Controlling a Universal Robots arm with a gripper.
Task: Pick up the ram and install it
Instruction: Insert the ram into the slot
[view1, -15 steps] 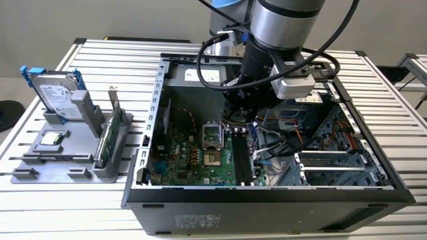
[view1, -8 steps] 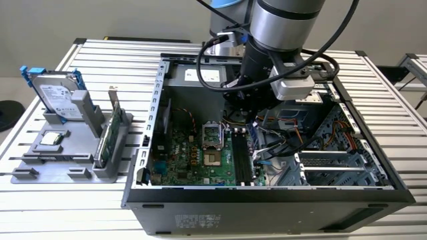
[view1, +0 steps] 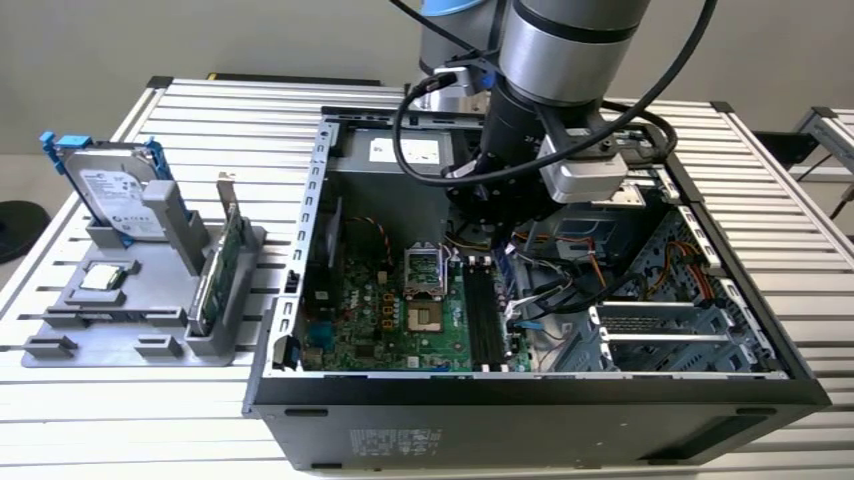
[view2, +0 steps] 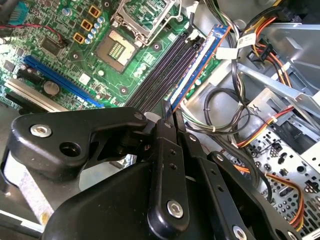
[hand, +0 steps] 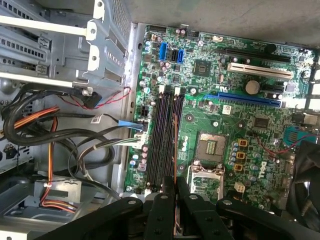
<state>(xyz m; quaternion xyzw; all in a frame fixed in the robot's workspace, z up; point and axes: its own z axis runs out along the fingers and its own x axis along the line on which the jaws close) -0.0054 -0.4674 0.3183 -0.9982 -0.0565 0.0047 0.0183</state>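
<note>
Inside the open case (view1: 320, 200), one ram (view2: 197, 67) stands on edge over the outermost of the dark slots (view2: 160, 70) — one stick, a single arm. That arm reaches straight down from above into the case, its tool (view2: 171, 112) clenched on the ram's middle. Beside the case on the counter (view1: 200, 110): one drive (view1: 120, 190) and one card (view1: 220, 260).

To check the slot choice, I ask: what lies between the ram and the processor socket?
Between the ram and the processor socket lie empty black memory slots, in the second wrist view.
</note>
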